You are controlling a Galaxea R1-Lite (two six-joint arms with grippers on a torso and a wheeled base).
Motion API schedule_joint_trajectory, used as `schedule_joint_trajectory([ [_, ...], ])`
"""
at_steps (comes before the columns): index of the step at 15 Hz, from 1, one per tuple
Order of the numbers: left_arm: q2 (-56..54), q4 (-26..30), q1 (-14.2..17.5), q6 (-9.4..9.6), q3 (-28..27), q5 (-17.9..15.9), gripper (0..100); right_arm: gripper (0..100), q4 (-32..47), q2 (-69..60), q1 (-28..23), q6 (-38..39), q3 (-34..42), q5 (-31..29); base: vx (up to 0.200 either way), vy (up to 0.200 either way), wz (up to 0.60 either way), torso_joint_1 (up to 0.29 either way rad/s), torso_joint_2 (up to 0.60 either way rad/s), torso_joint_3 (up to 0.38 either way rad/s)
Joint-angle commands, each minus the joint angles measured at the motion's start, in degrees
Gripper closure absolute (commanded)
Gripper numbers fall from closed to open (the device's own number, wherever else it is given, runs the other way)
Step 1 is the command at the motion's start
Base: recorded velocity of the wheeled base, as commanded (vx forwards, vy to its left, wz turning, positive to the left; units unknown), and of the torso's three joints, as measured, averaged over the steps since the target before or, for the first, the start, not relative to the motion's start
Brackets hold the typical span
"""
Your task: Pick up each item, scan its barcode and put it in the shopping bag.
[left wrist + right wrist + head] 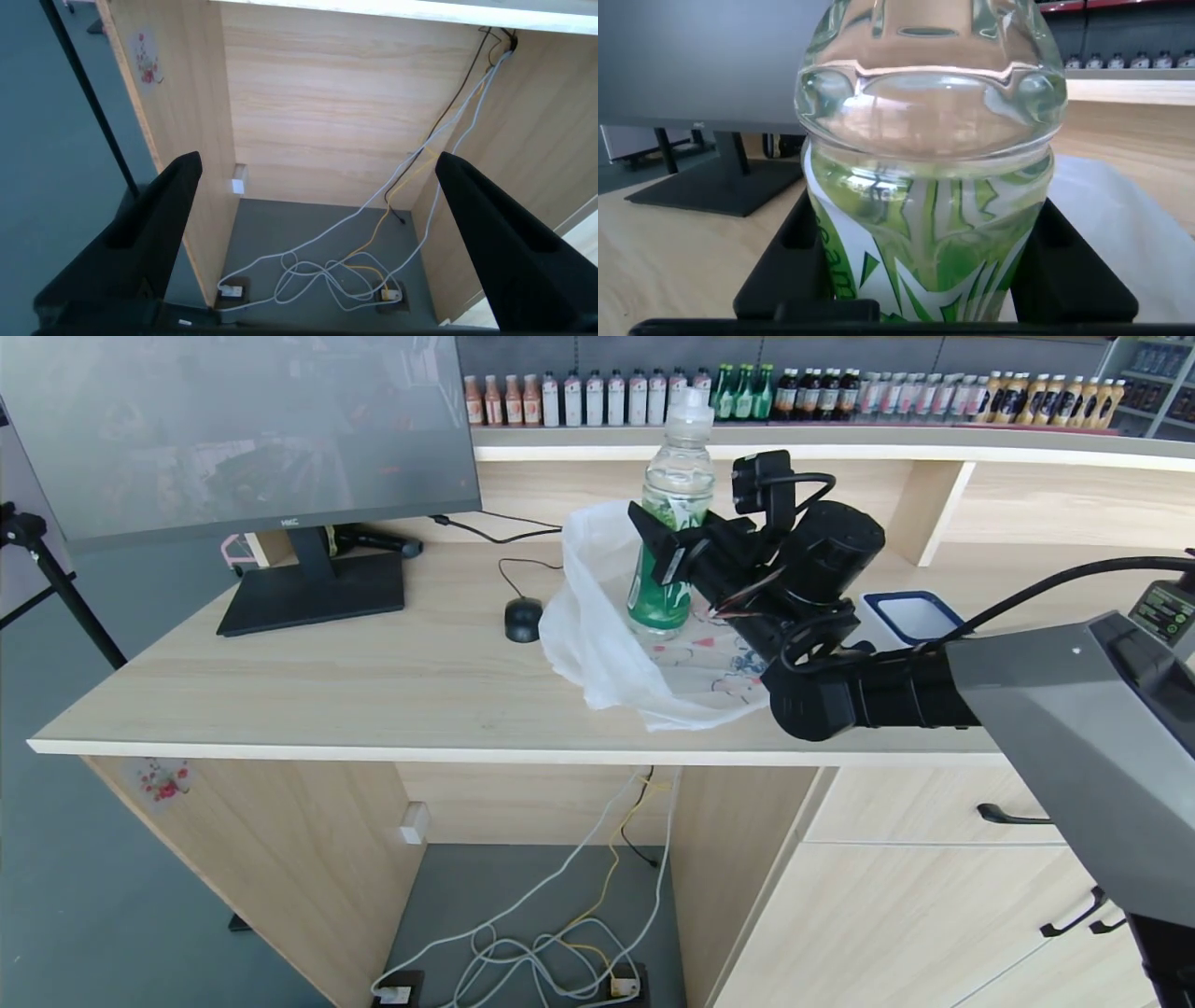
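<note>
A clear bottle with a green label (672, 523) stands upright above the open white shopping bag (607, 625) on the wooden counter, its base down inside the bag's mouth. My right gripper (665, 553) is shut on the bottle at its label, reaching in from the right. Close up, the bottle (929, 177) sits between the two black fingers (789, 252). My left gripper (313, 252) hangs open below counter height, facing the kneehole with its cables, and holds nothing.
A monitor (233, 429) stands at the counter's back left, with a black mouse (523, 618) beside the bag. A white tray with a blue rim (910, 616) lies behind my arm. A shelf of bottles (794, 394) runs behind the counter.
</note>
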Motion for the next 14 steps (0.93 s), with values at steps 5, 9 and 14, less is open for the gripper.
schedule_joint_trajectory([
  [5,-0.02,-0.04,0.00,0.02,0.00,0.00,0,100,0.14,1.89,1.13,-0.49,-0.75,0.05,0.000,0.000,0.00,0.000,0.00,0.000],
  [9,-0.02,-0.04,0.00,0.02,0.00,0.00,0,100,-0.21,2.59,0.86,-0.49,-0.92,0.05,0.000,0.000,0.00,0.000,0.00,0.000],
  [14,-0.02,-0.04,0.00,0.02,0.00,0.00,0,100,-0.48,3.20,0.95,-0.49,-0.75,0.05,0.000,0.000,0.00,0.000,0.00,0.000],
])
